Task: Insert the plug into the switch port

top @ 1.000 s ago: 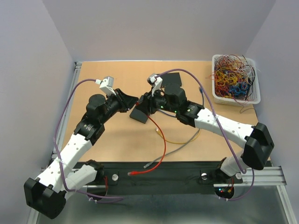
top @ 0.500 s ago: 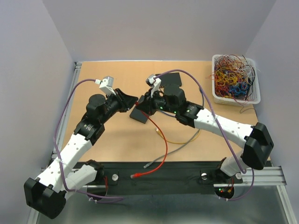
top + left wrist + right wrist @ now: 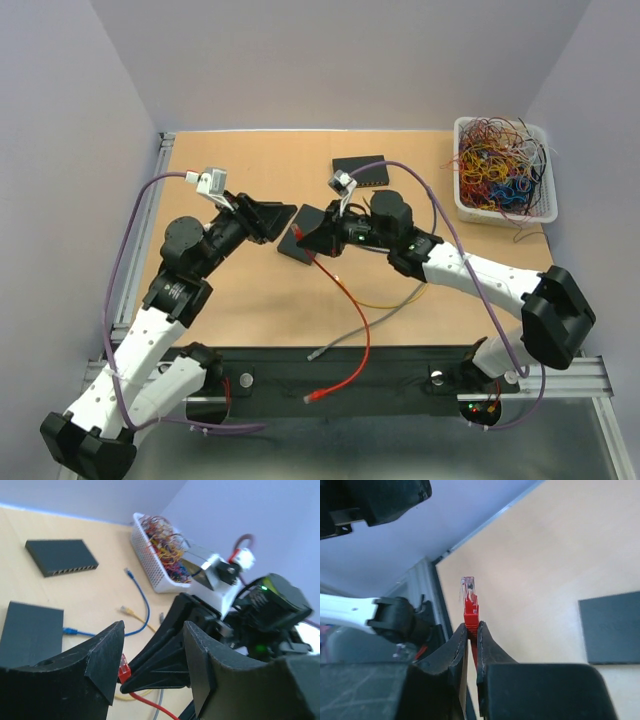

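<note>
1. Standing upright above the fingertips of the right pincer, the red network plug with its clear tip hangs in the air over the tan wooden worktop. It sits in no port.
2. The right pincer is pressed together on the red cable just behind the plug, pinching it between two black fingers.
3. A black flat network switch lies on the worktop right under the two pincers in the top view. In the right wrist view it is a dark slab at the right edge, apart from the plug.
4. In the left wrist view a thin blue cable reaches the side of this near switch.
5. A second black network switch lies further back, and its row of ports shows in the left wrist view.
6. The left pincer is spread, with nothing between its pads. It faces the right pincer, tips near each other; I cannot tell whether they touch. In its wrist view the plug and the right pincer's fingers show through the gap.
7. The red cable trails toward the near edge, where its other red plug hangs in the air over the black base rail.
8. A loose yellow cable and a loose grey cable lie beside it on the worktop.
9. A white plastic basket of tangled coloured wires stands at the far right corner.
</note>
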Robot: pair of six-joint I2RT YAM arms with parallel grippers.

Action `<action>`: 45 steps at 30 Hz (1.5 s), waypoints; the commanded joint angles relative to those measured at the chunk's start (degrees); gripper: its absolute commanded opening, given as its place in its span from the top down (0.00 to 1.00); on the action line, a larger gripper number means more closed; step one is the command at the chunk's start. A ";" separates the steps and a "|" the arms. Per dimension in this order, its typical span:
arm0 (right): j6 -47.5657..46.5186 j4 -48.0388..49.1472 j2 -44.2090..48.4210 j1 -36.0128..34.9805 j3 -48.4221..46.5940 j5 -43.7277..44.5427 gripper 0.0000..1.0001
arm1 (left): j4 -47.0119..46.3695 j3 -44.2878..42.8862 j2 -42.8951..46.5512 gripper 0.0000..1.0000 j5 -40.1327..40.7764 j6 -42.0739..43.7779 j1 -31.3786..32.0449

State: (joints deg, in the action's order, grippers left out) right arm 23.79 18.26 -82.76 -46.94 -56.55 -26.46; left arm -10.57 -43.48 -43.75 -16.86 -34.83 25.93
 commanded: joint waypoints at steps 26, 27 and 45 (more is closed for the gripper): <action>38.08 43.70 -4.69 3.26 -6.02 -30.32 1.00 | -18.96 6.22 11.40 0.46 -16.27 0.38 0.26; 38.26 43.79 -4.95 3.26 -6.20 -30.32 1.00 | -19.05 6.22 11.23 0.46 -16.45 0.38 0.26; 38.79 45.46 -7.24 3.26 -6.73 -29.71 1.00 | -19.40 7.45 9.64 0.76 -17.68 0.55 0.35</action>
State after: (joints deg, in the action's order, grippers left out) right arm 61.80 60.18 -89.62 -43.57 -60.29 -56.73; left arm -26.72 -36.34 -34.37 -32.56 -34.59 26.15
